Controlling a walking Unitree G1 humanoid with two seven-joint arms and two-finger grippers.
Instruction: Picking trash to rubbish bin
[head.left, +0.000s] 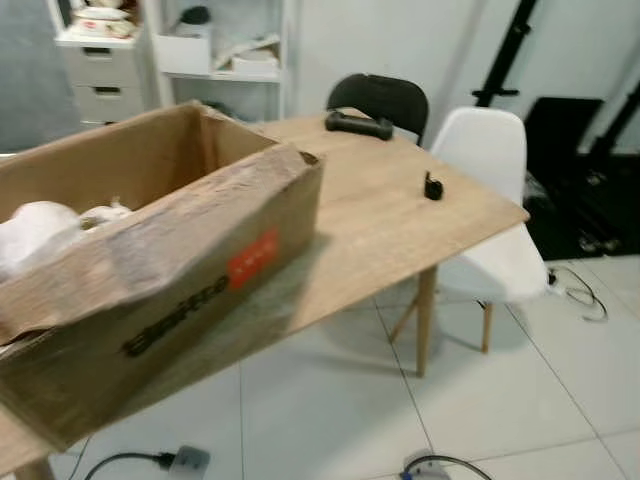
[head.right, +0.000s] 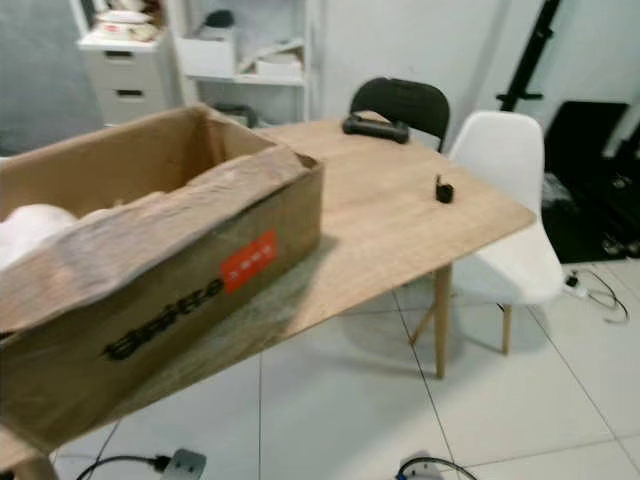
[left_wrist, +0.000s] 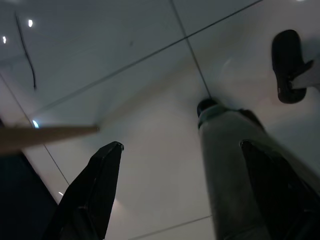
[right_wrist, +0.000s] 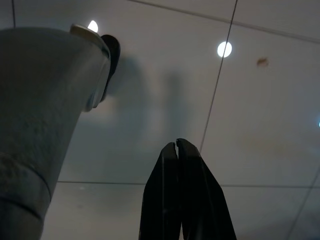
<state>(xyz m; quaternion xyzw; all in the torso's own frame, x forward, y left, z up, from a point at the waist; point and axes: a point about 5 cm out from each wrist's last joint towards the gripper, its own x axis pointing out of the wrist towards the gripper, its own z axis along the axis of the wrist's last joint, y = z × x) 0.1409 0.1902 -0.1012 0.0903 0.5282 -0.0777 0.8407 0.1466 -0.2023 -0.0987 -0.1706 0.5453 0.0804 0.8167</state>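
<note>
Cardboard box (head.left: 170, 270), big and brown with a red label and black lettering on its near side, sits on the left end of a light wooden table (head.left: 390, 215), its flaps open and crumpled white trash (head.left: 40, 235) piled inside at the left. From where the robot stands, the box is close and a little blurred. Farther along the tabletop lies a long black object (head.left: 358, 124) near the far edge, and a small black item (head.left: 433, 187) stands by the right edge, well apart from the box. A white chair (head.left: 495, 215) is tucked against the table's right side, with a black chair (head.left: 380, 98) behind the far end. White shelves (head.left: 225, 50) and a drawer unit (head.left: 100, 70) line the back wall, and cables (head.left: 135, 462) trail over the pale tiled floor. Both arms hang down over that floor. The left gripper (left_wrist: 180, 187) has its two black fingers spread wide apart with nothing between them, one of the robot's grey legs (left_wrist: 230, 170) beyond. The right gripper (right_wrist: 177, 144) has its fingers pressed together, tips touching, holding nothing, beside another grey leg (right_wrist: 45, 115).
</note>
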